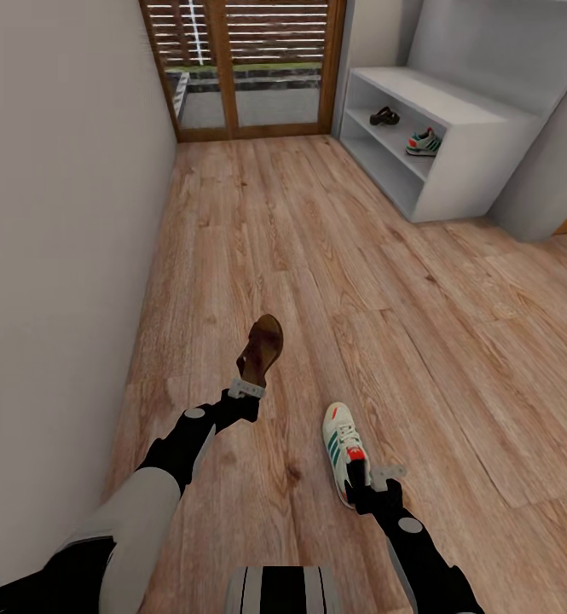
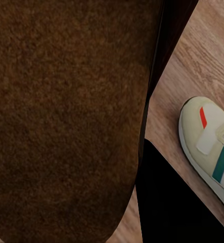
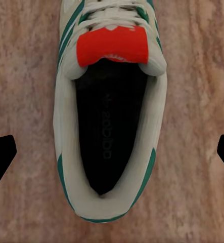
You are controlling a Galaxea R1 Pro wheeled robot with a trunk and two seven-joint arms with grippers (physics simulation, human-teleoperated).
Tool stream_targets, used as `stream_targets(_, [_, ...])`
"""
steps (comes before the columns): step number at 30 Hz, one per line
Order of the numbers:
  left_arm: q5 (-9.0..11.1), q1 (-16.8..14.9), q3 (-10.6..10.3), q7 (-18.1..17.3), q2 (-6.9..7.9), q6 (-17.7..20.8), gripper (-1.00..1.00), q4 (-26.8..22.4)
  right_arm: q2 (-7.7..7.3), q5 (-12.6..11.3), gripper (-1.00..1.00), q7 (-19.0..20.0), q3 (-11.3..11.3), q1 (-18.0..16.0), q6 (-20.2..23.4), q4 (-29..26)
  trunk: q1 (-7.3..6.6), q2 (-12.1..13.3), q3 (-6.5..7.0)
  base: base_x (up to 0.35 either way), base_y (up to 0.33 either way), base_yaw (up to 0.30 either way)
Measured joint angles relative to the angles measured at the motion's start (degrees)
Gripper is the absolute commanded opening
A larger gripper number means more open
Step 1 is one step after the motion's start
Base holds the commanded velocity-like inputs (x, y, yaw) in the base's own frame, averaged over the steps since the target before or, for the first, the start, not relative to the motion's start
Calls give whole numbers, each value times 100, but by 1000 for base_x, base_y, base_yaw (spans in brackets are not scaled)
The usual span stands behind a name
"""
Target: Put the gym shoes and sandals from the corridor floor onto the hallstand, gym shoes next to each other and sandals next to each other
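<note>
- Hallstand standing far right, pale grey; its open shelf is holding one brown sandal and one gym shoe, a little apart.
- Left gripper is gripping a second sandal above the wood-grain corridor floor; the left wrist view is showing its suede-like brown footbed.
- Right gripper is hovering, fingers spread wide, over the near gym shoe; the right wrist view is showing its red tongue and dark insole.
</note>
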Motion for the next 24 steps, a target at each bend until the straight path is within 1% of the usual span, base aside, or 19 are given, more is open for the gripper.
stream_targets(3, [0,0,-7,0,0,0,-100,-14,6,0,100,0,1,-1,1,0,0,0,-1,0,0,0])
stream_targets(5, [-6,0,-10,0,0,1,-100,-42,9,0,100,0,-1,-1,1,0,6,-2,-48,0,0,0])
stream_targets(13, [0,-3,-20,-12,1,21,-100,-270,6,0,100,0,-7,-2,0,0,26,-13,-279,0,0,0])
stream_targets(20, [14,-27,-30,-36,1,23,-100,-299,14,0,100,0,-8,-1,0,0,44,-22,-496,0,0,0])
stream_targets(24, [15,-32,-30,-142,1,24,-100,-302,15,0,100,0,-8,-1,0,0,55,-28,-621,0,0,0])
